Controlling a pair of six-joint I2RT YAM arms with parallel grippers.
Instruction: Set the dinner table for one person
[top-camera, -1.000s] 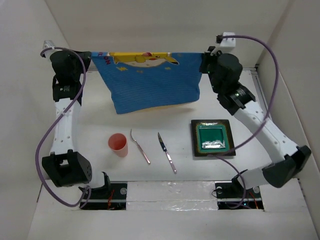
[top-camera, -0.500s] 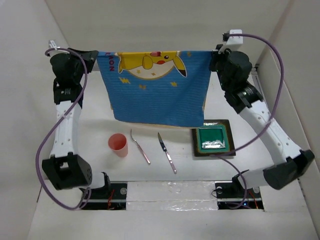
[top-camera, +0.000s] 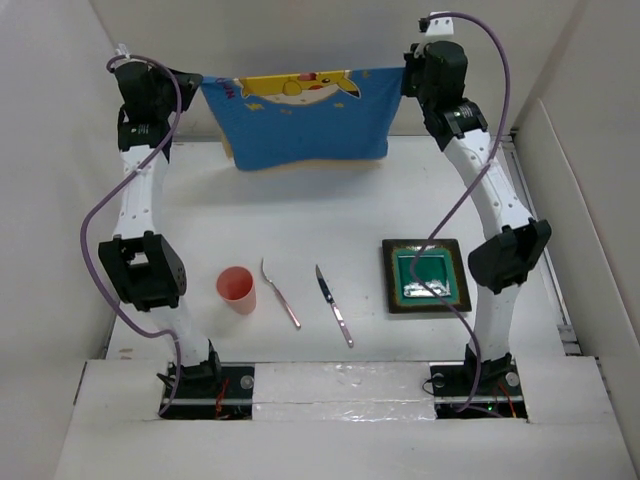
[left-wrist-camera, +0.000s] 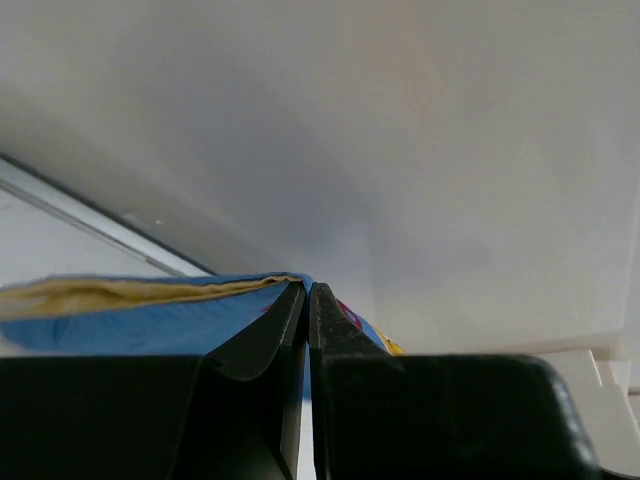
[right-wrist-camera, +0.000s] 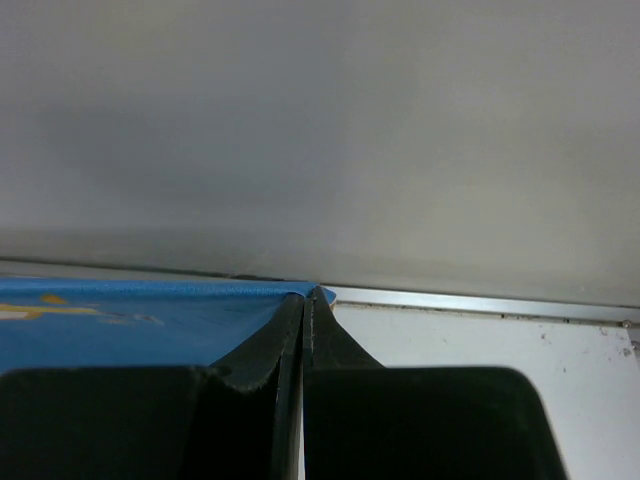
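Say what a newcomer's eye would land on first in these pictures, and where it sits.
The blue placemat with a yellow cartoon print, hanging stretched between the left pincer and right pincer, each shut on a top corner, at the far end of the table. Then the near row: pink cup, knife, green square dish.

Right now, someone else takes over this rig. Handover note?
Both grips: left end effector shut on one top corner of the placemat, right end effector shut on the other.
The placemat hangs stretched between them at the far side of the table, not laid down.
Near side, left to right, each apart: pink cup, curved utensil, knife, green plate.
Done: placemat lifted.
Left, likely: lay it flat, then arrange the plate, cutlery and cup.
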